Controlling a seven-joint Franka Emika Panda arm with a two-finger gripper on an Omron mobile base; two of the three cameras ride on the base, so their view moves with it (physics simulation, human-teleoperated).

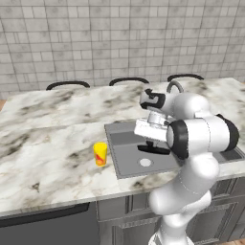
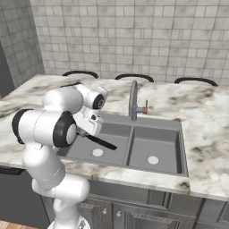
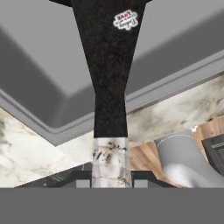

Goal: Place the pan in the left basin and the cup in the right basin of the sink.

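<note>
Clamped on the grey tip of the pan [image 3: 109,65] handle, gripper [image 3: 111,177] holding it over the left basin [image 2: 82,150] for lowering clear of the rim, cup [image 1: 100,153] waiting on the counter [image 1: 48,162] just beside the sink [image 2: 179,147].

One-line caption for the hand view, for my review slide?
Gripper shut on the pan by its handle's grey tip, above the left basin of the sink.
</note>
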